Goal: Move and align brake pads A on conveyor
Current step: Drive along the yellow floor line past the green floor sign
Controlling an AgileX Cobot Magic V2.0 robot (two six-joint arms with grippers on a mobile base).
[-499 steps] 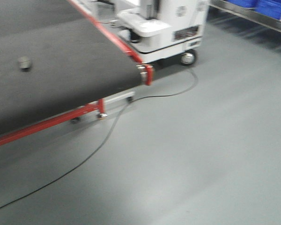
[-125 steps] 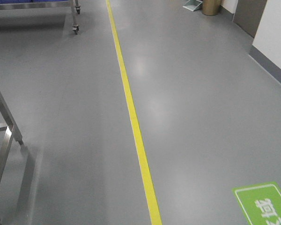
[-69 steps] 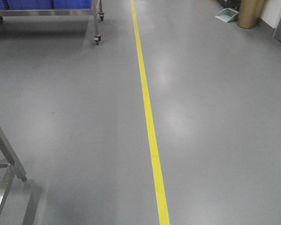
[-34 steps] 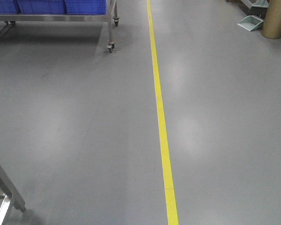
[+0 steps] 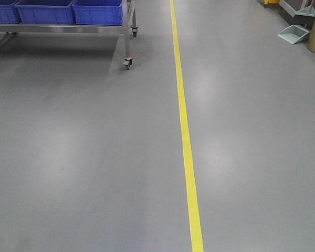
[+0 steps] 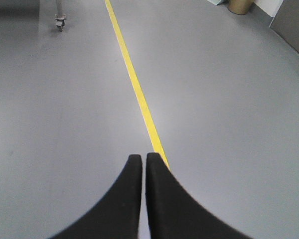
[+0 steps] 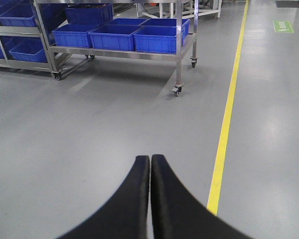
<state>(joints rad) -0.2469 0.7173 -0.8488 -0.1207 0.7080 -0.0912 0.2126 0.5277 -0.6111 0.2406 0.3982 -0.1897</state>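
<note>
The brake pads A and the conveyor are out of view in every view. My left gripper [image 6: 143, 157] hangs over bare grey floor, shut, its two black fingers pressed together with nothing between them. My right gripper [image 7: 150, 158] is likewise shut and empty above the floor. Only a sliver of the right gripper shows in the front-facing view.
A yellow floor line [image 5: 185, 136] runs up the grey floor; it also shows as the yellow line [image 6: 134, 82] and the yellow line [image 7: 225, 124]. A wheeled steel rack [image 5: 127, 37] carrying blue bins [image 5: 97, 11] stands far left, seen too as the rack [image 7: 182, 42]. A dustpan [image 5: 294, 34] lies far right.
The front-facing view has swung from the conveyor to open floor. Over the last second the rack with blue bins has come further into frame and the steel table leg at lower left has gone.
</note>
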